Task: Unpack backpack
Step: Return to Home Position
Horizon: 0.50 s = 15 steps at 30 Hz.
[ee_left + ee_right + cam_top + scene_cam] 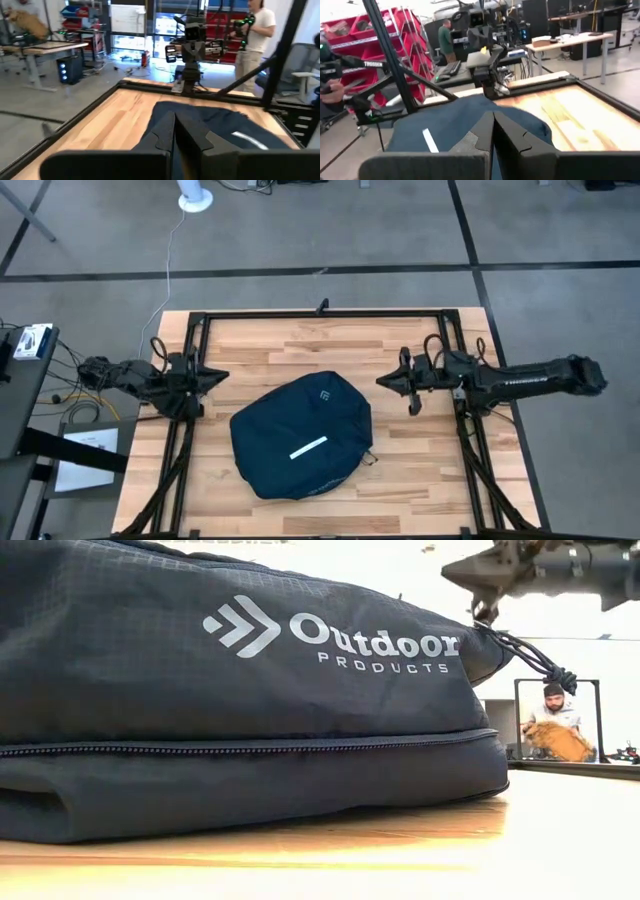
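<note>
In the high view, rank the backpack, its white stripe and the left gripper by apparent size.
1. backpack
2. left gripper, shut, off the bag's left
3. white stripe, though these last two look close.

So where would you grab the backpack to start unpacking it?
Probably at the drawstring cord sticking out of the backpack's end nearest the right gripper, coming from that side. The bag lies flat and closed, so the knotted cord is the one raised part that fingers could pinch.

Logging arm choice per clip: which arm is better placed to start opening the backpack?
Probably the right. The right gripper sits nearer the backpack and its drawcord end; the left gripper waits slightly farther off. Both are shut.
</note>
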### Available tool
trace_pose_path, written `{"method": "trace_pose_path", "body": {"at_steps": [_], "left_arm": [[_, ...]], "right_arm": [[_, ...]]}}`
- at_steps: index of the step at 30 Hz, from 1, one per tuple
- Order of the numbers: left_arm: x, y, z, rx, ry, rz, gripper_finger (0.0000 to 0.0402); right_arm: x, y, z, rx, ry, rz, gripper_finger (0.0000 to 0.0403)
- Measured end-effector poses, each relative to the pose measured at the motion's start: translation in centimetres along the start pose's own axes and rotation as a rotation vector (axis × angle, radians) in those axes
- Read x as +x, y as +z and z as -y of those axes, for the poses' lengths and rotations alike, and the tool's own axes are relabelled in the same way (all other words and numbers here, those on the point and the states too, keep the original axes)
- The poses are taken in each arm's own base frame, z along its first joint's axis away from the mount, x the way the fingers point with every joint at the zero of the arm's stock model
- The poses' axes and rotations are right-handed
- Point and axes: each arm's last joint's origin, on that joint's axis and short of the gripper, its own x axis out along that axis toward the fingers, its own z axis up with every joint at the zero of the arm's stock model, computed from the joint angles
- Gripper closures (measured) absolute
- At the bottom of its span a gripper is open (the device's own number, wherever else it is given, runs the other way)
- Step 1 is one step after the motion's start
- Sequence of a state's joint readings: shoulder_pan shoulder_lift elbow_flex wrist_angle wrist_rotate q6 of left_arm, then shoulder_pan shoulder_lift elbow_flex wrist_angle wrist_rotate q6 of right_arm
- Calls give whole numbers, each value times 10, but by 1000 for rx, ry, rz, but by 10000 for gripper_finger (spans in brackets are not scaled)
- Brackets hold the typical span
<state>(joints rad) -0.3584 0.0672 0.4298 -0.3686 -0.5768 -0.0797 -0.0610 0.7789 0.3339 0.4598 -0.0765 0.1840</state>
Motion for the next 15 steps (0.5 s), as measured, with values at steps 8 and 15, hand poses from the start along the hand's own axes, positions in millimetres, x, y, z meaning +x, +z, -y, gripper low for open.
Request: {"method": "trace_pose_path", "body": {"at_steps": [8, 15], "left_arm": [[-8, -10, -7, -40, 46, -74, 401], [2, -21, 2, -87, -96, -39, 401]], "right_arm": [[-35, -13, 13, -40, -17, 85, 403], [-61, -33, 6, -31, 15, 199, 403]]}}
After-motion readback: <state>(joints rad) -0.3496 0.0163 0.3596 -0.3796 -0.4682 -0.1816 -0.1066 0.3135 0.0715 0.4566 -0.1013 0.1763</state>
